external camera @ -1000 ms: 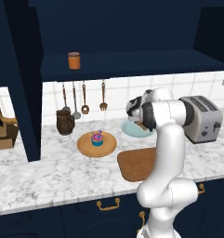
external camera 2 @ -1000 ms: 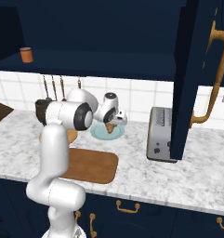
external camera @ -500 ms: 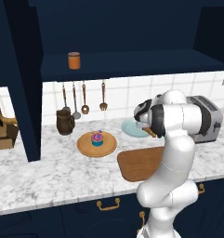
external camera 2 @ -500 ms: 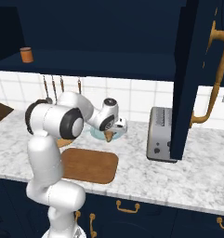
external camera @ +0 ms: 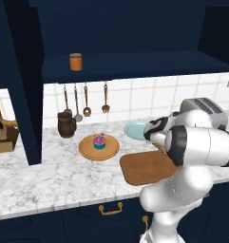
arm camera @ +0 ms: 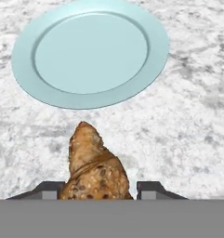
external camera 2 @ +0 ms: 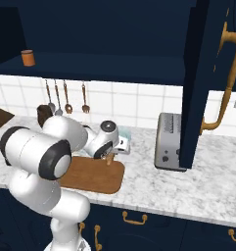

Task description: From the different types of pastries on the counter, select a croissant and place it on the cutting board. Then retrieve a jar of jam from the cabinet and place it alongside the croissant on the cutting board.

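Croissant sits squeezed tight between the two tips of our claw. We hold it up over the counter, near the pale blue plate and just past the cutting board.

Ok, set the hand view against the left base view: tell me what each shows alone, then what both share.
Hand view alone: the gripper fingertips, above bare counter.

Left base view alone: the cupcake on a round wooden plate, the cutting board, the jar of jam on the cabinet shelf, a dark mug, a toaster.

Both: the gripped croissant, the pale blue plate, holding nothing, and the marbled counter.
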{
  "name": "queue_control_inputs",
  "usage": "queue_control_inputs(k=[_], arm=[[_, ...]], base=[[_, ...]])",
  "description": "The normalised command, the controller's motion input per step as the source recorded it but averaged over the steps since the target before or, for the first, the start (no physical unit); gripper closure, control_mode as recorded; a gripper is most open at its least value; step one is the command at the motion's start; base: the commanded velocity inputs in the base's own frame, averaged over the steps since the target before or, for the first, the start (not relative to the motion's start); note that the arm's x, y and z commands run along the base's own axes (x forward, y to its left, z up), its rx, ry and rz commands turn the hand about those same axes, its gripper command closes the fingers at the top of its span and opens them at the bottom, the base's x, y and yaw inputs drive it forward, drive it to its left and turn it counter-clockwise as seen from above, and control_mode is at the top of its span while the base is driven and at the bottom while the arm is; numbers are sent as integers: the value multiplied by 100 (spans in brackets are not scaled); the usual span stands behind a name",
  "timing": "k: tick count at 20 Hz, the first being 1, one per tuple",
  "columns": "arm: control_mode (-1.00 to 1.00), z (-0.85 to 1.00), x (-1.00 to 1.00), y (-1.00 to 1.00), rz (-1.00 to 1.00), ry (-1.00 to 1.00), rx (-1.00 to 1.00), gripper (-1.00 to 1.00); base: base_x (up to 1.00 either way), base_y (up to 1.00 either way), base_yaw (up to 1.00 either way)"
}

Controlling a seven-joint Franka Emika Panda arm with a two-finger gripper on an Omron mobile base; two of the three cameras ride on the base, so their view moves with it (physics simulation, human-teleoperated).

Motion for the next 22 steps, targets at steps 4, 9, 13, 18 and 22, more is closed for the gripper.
queue_control_inputs(k=[4, 9, 13, 18, 22], arm=[[-100, 0, -34, 1, 0, 0, -3, 100], [-100, -2, -33, 0, 0, 7, -8, 100], [-100, -19, -18, 1, 0, 6, -8, 100], [-100, -47, 5, 12, 0, 0, -3, 100], [-100, -65, 11, 11, 0, 0, -2, 100]], base=[[0, 0, 0], [0, 0, 0], [0, 0, 0], [0, 0, 0], [0, 0, 0]])
